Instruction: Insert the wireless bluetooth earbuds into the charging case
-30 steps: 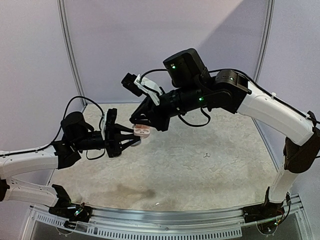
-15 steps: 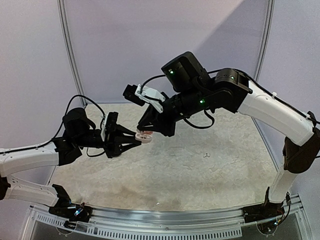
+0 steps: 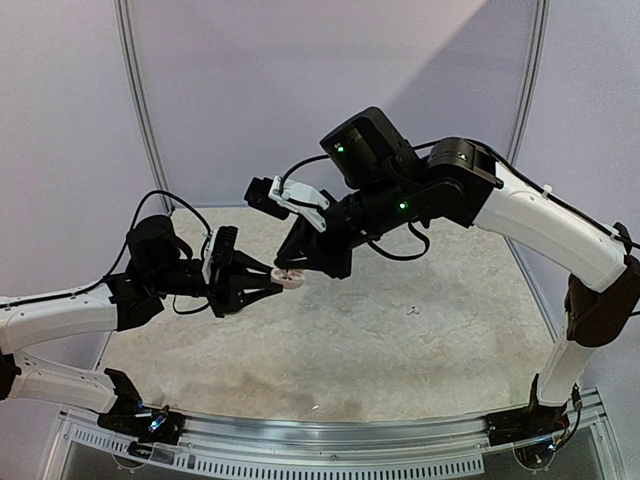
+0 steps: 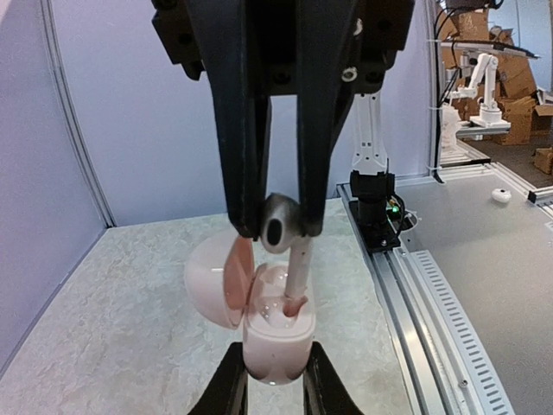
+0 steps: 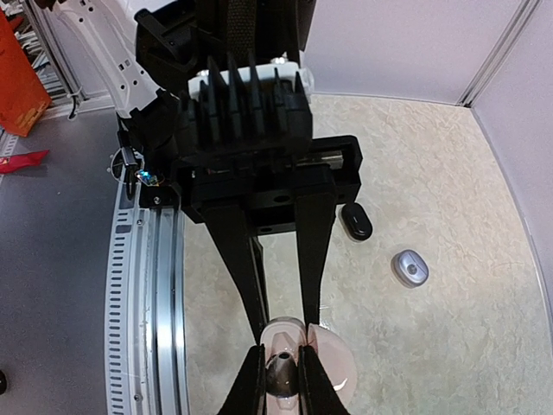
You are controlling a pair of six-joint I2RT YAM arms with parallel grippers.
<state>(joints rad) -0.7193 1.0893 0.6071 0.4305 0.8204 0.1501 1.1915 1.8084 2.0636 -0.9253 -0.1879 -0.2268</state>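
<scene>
My left gripper (image 4: 275,373) is shut on a pale pink charging case (image 4: 275,341) and holds it above the table with its lid (image 4: 212,281) open to the left. My right gripper (image 5: 281,373) is shut on a white-stemmed earbud (image 4: 289,238) with a grey head, directly above the case. The stem tip sits in the right socket of the case. In the top view both grippers meet mid-air at the case (image 3: 288,277). In the right wrist view the earbud head (image 5: 282,380) shows between my fingers over the case (image 5: 289,331).
A black case (image 5: 355,221) and a silvery grey case (image 5: 410,268) lie shut on the marbled table beyond the left arm. A tiny white item (image 3: 412,310) lies on the table right of centre. Grey walls stand behind.
The right gripper has come down and slightly right with the earbud onto the case. The left gripper has shifted the case a little to the right.
</scene>
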